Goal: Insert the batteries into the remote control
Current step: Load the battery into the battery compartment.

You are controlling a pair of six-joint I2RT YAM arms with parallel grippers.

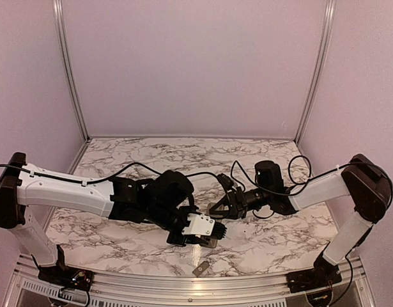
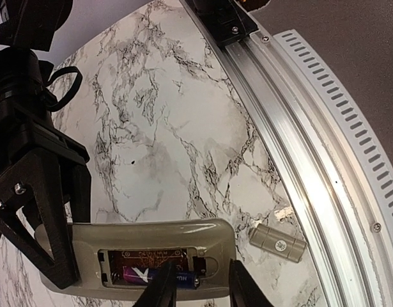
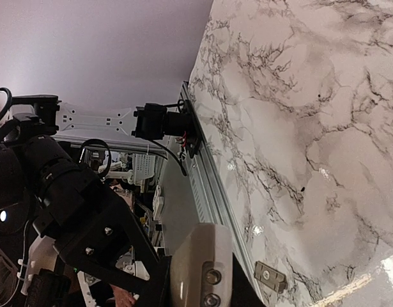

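In the top view the left arm (image 1: 68,188) reaches in from 9 o'clock toward the middle of the marble table (image 1: 119,160). The left gripper (image 2: 202,281) is at the near side of the remote control (image 2: 151,236). In the left wrist view its two fingers stand apart. One finger (image 2: 159,289) covers a part of the battery (image 2: 145,276), and the other is at about 3 o'clock from it, at the end of the recess. I cannot see anything clamped between them.

The remote control is held above the table, near the middle of its near half. Its grey-beige back is turned to the left wrist camera and also shows in the top view. The recess in the back is uncovered, and one battery with a purple and blue wrap lies in it lengthwise, along the lower edge.

A small flat grey cover (image 2: 276,242) lies on the table at about 6 o'clock from the remote control in the top view, just beside the metal rail (image 2: 298,128) at the near edge. It is apart from the remote control and from both grippers.

The right arm (image 1: 324,185) comes in from 3 o'clock. The right gripper (image 1: 220,210) is clamped on one end of the remote control. In the left wrist view its black fingers grip that end at 9 o'clock, and in the right wrist view the rounded end with two small round marks sits between its fingers.
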